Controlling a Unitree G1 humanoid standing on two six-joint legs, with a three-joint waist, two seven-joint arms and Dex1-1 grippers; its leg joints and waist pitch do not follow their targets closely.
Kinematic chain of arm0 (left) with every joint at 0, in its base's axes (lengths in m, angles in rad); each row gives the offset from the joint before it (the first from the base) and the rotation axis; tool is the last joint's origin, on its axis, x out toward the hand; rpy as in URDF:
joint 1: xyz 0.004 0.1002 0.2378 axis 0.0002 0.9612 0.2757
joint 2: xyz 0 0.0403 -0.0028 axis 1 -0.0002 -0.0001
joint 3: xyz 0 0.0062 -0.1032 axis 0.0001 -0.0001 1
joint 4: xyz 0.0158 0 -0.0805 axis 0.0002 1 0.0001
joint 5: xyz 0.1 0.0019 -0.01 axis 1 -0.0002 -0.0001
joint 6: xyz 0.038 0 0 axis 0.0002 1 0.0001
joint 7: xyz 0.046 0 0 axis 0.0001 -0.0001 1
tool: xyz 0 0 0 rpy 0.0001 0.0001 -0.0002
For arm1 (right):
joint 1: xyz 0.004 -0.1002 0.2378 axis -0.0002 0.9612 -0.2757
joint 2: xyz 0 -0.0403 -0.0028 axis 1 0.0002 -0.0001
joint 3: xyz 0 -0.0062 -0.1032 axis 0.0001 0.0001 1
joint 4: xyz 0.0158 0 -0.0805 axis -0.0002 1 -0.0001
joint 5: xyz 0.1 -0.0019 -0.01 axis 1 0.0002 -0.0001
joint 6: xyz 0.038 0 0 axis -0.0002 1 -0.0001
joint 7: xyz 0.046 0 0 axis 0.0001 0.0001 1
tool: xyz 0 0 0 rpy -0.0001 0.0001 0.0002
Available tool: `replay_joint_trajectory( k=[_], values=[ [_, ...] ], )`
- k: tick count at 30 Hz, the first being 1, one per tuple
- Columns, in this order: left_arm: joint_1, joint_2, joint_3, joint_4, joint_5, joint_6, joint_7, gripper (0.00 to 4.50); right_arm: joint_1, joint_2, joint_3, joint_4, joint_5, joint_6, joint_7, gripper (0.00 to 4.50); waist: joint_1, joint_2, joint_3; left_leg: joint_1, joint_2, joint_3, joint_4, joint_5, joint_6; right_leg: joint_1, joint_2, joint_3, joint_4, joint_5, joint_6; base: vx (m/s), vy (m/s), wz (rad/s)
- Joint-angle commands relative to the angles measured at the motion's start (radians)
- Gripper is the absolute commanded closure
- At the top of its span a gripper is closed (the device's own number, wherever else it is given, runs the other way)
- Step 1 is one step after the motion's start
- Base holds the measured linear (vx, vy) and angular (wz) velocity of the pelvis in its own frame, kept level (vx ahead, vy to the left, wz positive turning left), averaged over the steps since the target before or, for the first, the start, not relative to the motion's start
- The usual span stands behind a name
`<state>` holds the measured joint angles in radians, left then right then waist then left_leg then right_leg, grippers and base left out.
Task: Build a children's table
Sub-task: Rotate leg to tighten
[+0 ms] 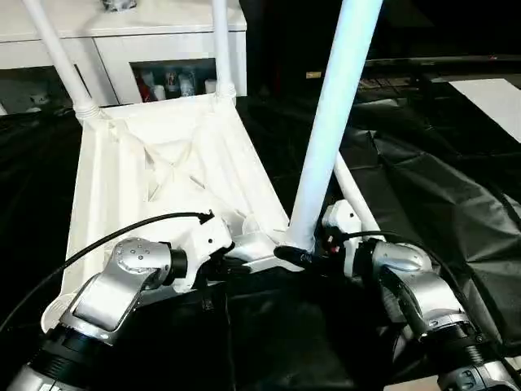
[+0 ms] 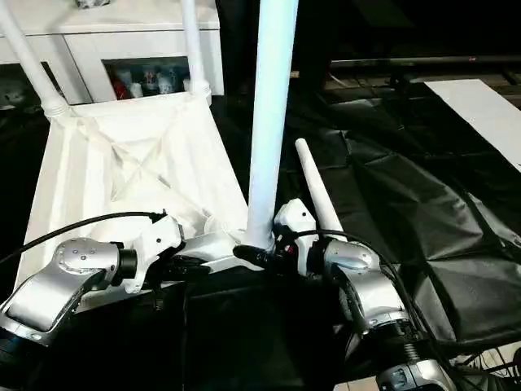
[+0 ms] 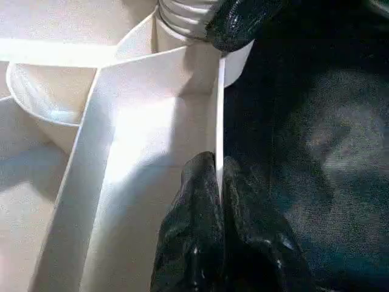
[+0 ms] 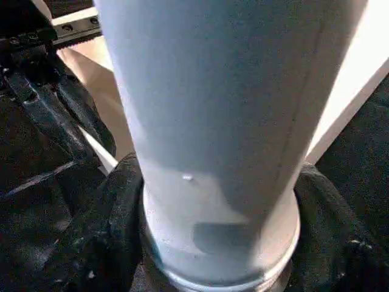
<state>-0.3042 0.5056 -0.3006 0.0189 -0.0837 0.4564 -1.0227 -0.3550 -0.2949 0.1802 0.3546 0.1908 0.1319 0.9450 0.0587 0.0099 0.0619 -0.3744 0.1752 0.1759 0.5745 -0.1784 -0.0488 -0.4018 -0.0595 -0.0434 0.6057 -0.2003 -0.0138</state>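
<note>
A black sheet (image 2: pixel 423 204) covers the floor, and on it the tabletop (image 1: pixel 146 195) lies upside down, ribbed underside up. Behind it stands a white cabinet (image 1: pixel 122 41) with glass doors.

3 legs stand in the tabletop's corner sockets: 2 far legs, one at the far left corner (image 1: pixel 57 57) and one at the far right corner (image 1: pixel 221 49), and the near leg (image 1: pixel 330 130) rising from the near right corner. A 4th leg (image 2: pixel 317 191) lies on the sheet just beside that corner, behind the right gripper.

The right gripper (image 4: pixel 213 243) is at the base of the near leg, its 2 black fingers (image 4: pixel 103 225) set on either side of the tube and touching it, clamped around it just above the socket.

The left gripper (image 3: pixel 219 201) is at the tabletop's near edge, close to the same corner. Its jaws are together, pinching the thin rim wall (image 3: pixel 219 109) between them.
</note>
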Motion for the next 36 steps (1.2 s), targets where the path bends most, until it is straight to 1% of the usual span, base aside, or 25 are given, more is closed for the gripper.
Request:
replay_joint_trajectory(
  k=[1, 3, 5, 6, 7, 8, 9, 10, 11, 12, 14, 16, 18, 19, 20, 21, 22, 25, 26, 27, 28, 30, 32, 34, 36],
  values=[
    [0.011, -0.005, -0.018, -0.026, -0.040, 0.004, -0.042, 4.50, 0.004, -0.006, -0.014, -0.009, 0.006, 0.022, -0.019, 1.78, 0.003, -0.003, -0.059, 0.010, 0.050, -0.014, -0.055, -0.115, 0.083, 0.056, -0.074, 0.044, -0.057, -0.035, -0.256, 0.000, 0.000, 0.00],
    [0.004, -0.015, -0.021, -0.014, -0.034, 0.008, -0.027, 4.50, 0.003, 0.007, -0.019, 0.006, -0.005, 0.034, -0.053, 1.78, 0.002, -0.004, -0.056, 0.010, 0.049, -0.013, -0.055, -0.127, 0.078, 0.054, -0.074, 0.044, -0.059, -0.060, -0.253, 0.000, 0.000, 0.00],
    [-0.013, -0.045, -0.024, 0.013, -0.012, 0.019, 0.021, 4.50, -0.006, 0.041, -0.033, 0.051, -0.030, 0.035, -0.143, 1.78, 0.001, -0.005, -0.054, 0.011, 0.049, -0.013, -0.057, -0.147, 0.066, 0.053, -0.075, 0.045, -0.063, -0.105, -0.245, 0.000, 0.000, 0.00],
    [-0.027, -0.070, -0.027, 0.037, 0.005, 0.025, 0.058, 4.50, -0.011, 0.068, -0.041, 0.079, -0.045, 0.033, -0.205, 1.78, -0.002, -0.004, -0.047, 0.012, 0.048, -0.013, -0.061, -0.172, 0.050, 0.047, -0.074, 0.046, -0.071, -0.161, -0.236, 0.000, 0.000, 0.00],
    [-0.041, -0.094, -0.027, 0.061, 0.020, 0.034, 0.095, 4.50, -0.016, 0.092, -0.049, 0.099, -0.052, 0.034, -0.253, 1.78, -0.003, -0.004, -0.047, 0.014, 0.049, -0.014, -0.062, -0.190, 0.038, 0.047, -0.076, 0.047, -0.073, -0.196, -0.230, 0.000, 0.000, 0.00],
    [-0.041, -0.094, -0.027, 0.061, 0.020, 0.034, 0.095, 4.50, -0.016, 0.092, -0.049, 0.099, -0.052, 0.034, -0.253, 1.78, -0.007, -0.006, -0.045, 0.014, 0.047, -0.016, -0.066, -0.222, 0.019, 0.049, -0.077, 0.046, -0.078, -0.270, -0.211, 0.000, 0.000, 0.00],
    [-0.060, -0.123, -0.028, 0.089, 0.037, 0.036, 0.137, 4.50, -0.025, 0.123, -0.057, 0.122, -0.061, 0.035, -0.316, 1.78, -0.006, -0.006, -0.046, 0.018, 0.048, -0.018, -0.065, -0.237, 0.011, 0.047, -0.078, 0.047, -0.082, -0.307, -0.193, 0.000, 0.000, 0.00],
    [-0.070, -0.139, -0.027, 0.104, 0.045, 0.037, 0.159, 4.50, -0.031, 0.139, -0.062, 0.135, -0.066, 0.036, -0.350, 1.78, -0.008, -0.004, -0.045, 0.021, 0.049, -0.017, -0.066, -0.245, 0.009, 0.041, -0.078, 0.049, -0.084, -0.318, -0.191, 0.000, 0.000, 0.00],
    [-0.106, -0.198, -0.019, 0.157, 0.069, 0.064, 0.246, 4.50, -0.056, 0.189, -0.075, 0.185, -0.086, 0.035, -0.461, 1.78, -0.010, -0.003, -0.042, 0.020, 0.047, -0.017, -0.067, -0.261, 0.003, 0.039, -0.078, 0.050, -0.087, -0.343, -0.183, 0.000, 0.000, 0.00],
    [-0.108, -0.200, -0.018, 0.159, 0.069, 0.065, 0.250, 4.50, -0.058, 0.191, -0.076, 0.187, -0.086, 0.035, -0.466, 1.78, -0.011, -0.004, -0.043, 0.022, 0.045, -0.018, -0.068, -0.267, -0.007, 0.038, -0.077, 0.049, -0.091, -0.370, -0.173, 0.000, 0.000, 0.00],
    [-0.164, -0.291, 0.005, 0.242, 0.091, 0.121, 0.380, 4.50, -0.114, 0.262, -0.115, 0.281, -0.095, 0.047, -0.652, 1.78, -0.012, -0.002, -0.043, 0.023, 0.044, -0.019, -0.068, -0.271, -0.016, 0.036, -0.079, 0.049, -0.093, -0.388, -0.165, 0.000, 0.000, 0.00],
    [-0.190, -0.329, 0.016, 0.284, 0.101, 0.139, 0.440, 4.50, -0.140, 0.287, -0.126, 0.322, -0.101, 0.044, -0.724, 1.78, -0.011, -0.003, -0.044, 0.024, 0.042, -0.020, -0.067, -0.282, -0.020, 0.035, -0.079, 0.048, -0.096, -0.405, -0.155, 0.000, 0.000, 0.00],
    [-0.226, -0.380, 0.036, 0.359, 0.115, 0.120, 0.521, 4.50, -0.177, 0.312, -0.130, 0.378, -0.132, 0.025, -0.818, 1.78, -0.009, -0.005, -0.047, 0.020, 0.041, -0.019, -0.067, -0.263, -0.014, 0.034, -0.076, 0.048, -0.093, -0.353, -0.151, 0.000, 0.000, 0.00],
    [-0.229, -0.384, 0.038, 0.367, 0.116, 0.116, 0.527, 4.50, -0.181, 0.315, -0.131, 0.385, -0.135, 0.023, -0.828, 1.78, -0.009, -0.006, -0.047, 0.023, 0.040, -0.017, -0.066, -0.262, -0.012, 0.032, -0.074, 0.048, -0.094, -0.345, -0.152, 0.000, 0.000, 0.00],
    [-0.237, -0.390, 0.033, 0.387, 0.125, 0.101, 0.531, 4.50, -0.195, 0.323, -0.134, 0.406, -0.142, 0.014, -0.846, 1.78, -0.003, -0.008, -0.049, 0.026, 0.040, -0.016, -0.064, -0.259, -0.005, 0.032, -0.076, 0.050, -0.093, -0.324, -0.153, 0.000, 0.000, 0.00],
    [-0.239, -0.389, 0.027, 0.391, 0.130, 0.096, 0.528, 4.50, -0.202, 0.327, -0.135, 0.416, -0.143, 0.010, -0.847, 1.78, -0.002, -0.007, -0.050, 0.023, 0.040, -0.016, -0.064, -0.251, 0.001, 0.034, -0.077, 0.050, -0.091, -0.314, -0.153, 0.000, 0.000, 0.00],
    [-0.241, -0.389, 0.024, 0.394, 0.134, 0.094, 0.527, 4.50, -0.206, 0.329, -0.135, 0.424, -0.145, 0.007, -0.850, 1.78, -0.001, -0.006, -0.050, 0.015, 0.041, -0.017, -0.065, -0.237, 0.008, 0.040, -0.078, 0.049, -0.087, -0.293, -0.153, 0.000, 0.000, 0.00],
    [-0.224, -0.359, 0.006, 0.362, 0.137, 0.091, 0.473, 4.50, -0.199, 0.342, -0.141, 0.391, -0.106, -0.042, -0.730, 1.78, 0.002, -0.007, -0.051, 0.013, 0.042, -0.016, -0.065, -0.232, 0.024, 0.041, -0.080, 0.049, -0.085, -0.272, -0.152, 0.000, 0.000, 0.00],
    [-0.221, -0.354, 0.004, 0.356, 0.136, 0.092, 0.463, 4.50, -0.197, 0.345, -0.146, 0.382, -0.094, -0.047, -0.710, 1.78, 0.002, -0.008, -0.050, 0.009, 0.042, -0.017, -0.066, -0.224, 0.030, 0.044, -0.081, 0.048, -0.085, -0.274, -0.153, 0.000, 0.000, 0.00],
    [-0.214, -0.347, 0.008, 0.344, 0.127, 0.097, 0.449, 4.50, -0.190, 0.342, -0.145, 0.365, -0.083, -0.056, -0.677, 1.43, 0.002, -0.007, -0.051, 0.009, 0.043, -0.017, -0.065, -0.218, 0.035, 0.044, -0.081, 0.048, -0.085, -0.268, -0.154, 0.000, 0.000, 0.00],
    [-0.207, -0.341, 0.013, 0.328, 0.115, 0.097, 0.432, 4.50, -0.183, 0.334, -0.138, 0.349, -0.083, -0.070, -0.651, 1.43, 0.003, -0.007, -0.051, 0.009, 0.043, -0.016, -0.065, -0.211, 0.037, 0.044, -0.080, 0.048, -0.084, -0.261, -0.156, 0.000, 0.000, 0.00],
    [-0.183, -0.308, 0.015, 0.270, 0.088, 0.099, 0.374, 4.50, -0.158, 0.294, -0.107, 0.295, -0.079, -0.090, -0.553, 1.08, 0.004, -0.009, -0.049, 0.006, 0.044, -0.016, -0.065, -0.195, 0.048, 0.046, -0.080, 0.046, -0.083, -0.247, -0.162, 0.000, 0.000, 0.00],
    [-0.174, -0.289, 0.006, 0.254, 0.086, 0.085, 0.350, 4.50, -0.150, 0.272, -0.092, 0.282, -0.076, -0.100, -0.515, 1.04, 0.001, -0.009, -0.051, 0.002, 0.043, -0.016, -0.064, -0.183, 0.056, 0.048, -0.079, 0.045, -0.082, -0.237, -0.164, 0.000, 0.000, 0.00],
    [-0.158, -0.262, 0.005, 0.228, 0.076, 0.088, 0.314, 4.50, -0.131, 0.231, -0.066, 0.243, -0.063, -0.080, -0.435, 0.76, -0.001, -0.009, -0.051, 0.002, 0.044, -0.015, -0.063, -0.172, 0.062, 0.049, -0.078, 0.045, -0.081, -0.225, -0.173, 0.000, 0.000, 0.00],
    [-0.138, -0.235, 0.000, 0.200, 0.063, 0.062, 0.265, 4.50, -0.112, 0.186, -0.037, 0.204, -0.057, -0.051, -0.359, 0.62, -0.004, -0.007, -0.046, 0.004, 0.046, -0.015, -0.066, -0.185, 0.064, 0.046, -0.075, 0.045, -0.083, -0.236, -0.180, 0.000, 0.000, 0.00]
  ],
)
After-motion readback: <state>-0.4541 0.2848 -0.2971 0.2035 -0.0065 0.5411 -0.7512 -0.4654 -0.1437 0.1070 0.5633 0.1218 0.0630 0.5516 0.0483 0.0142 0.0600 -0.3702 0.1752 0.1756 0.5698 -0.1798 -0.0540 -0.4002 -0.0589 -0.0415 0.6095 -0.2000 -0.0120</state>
